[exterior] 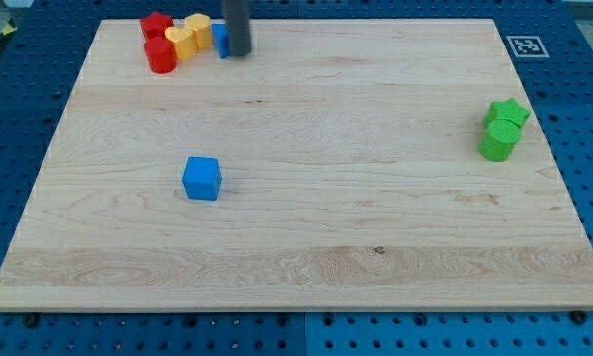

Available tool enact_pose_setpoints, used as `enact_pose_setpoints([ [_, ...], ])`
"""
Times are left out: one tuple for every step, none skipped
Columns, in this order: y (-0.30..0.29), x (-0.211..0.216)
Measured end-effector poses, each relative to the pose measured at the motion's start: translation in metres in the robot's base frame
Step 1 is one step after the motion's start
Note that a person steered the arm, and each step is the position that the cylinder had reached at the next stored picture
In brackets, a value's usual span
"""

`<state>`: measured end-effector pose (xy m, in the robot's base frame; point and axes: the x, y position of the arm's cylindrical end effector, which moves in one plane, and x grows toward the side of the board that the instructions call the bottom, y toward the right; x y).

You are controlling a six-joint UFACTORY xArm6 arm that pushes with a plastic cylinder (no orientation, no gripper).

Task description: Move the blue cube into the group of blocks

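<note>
A blue cube (202, 178) sits alone on the wooden board (306, 237), left of centre. A group of blocks stands at the view's top left: two red blocks (158, 41), two yellow blocks (188, 35) and a blue block (220, 39) partly hidden behind the rod. My dark rod comes down from the view's top, and my tip (237, 53) rests just right of that group, touching or next to the partly hidden blue block. My tip is far above the blue cube in the view.
Two green blocks (502, 129) stand together near the board's right edge. A blue perforated table (20, 119) surrounds the board. A printed marker tag (525, 45) lies off the top right corner.
</note>
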<state>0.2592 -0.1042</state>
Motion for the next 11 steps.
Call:
enact_pose_setpoints([
  [-0.009,-0.004],
  [0.028,0.003],
  [0.028,0.044],
  [-0.03,0.073],
  [-0.085,0.127],
  [-0.094,0.192],
  [-0.073,0.223],
  [-0.038,0.238],
  [-0.031,0.251],
  [-0.028,0.259],
  [-0.006,0.235],
])
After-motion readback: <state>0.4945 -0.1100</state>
